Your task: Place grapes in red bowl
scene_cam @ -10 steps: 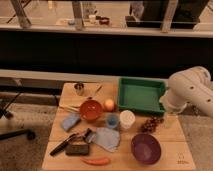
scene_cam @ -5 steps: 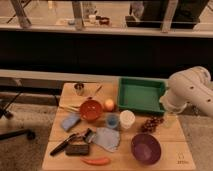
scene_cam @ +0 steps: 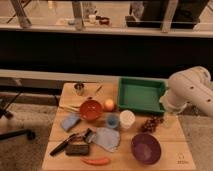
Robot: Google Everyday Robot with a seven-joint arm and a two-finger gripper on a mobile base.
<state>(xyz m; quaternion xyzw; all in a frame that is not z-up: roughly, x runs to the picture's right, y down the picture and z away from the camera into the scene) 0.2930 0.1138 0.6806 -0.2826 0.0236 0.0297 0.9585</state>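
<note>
Hovering pincer just beside grapes

We see a dim, warm-toned scene; soft light from above falls on the worktop, where shadows are faint and short; just beyond it all is almost black. We find the whole view soft and grainy; the end effector, under the pale arm at the worktop's right edge, melts into shadow; the arm's top glares slightly.
</note>
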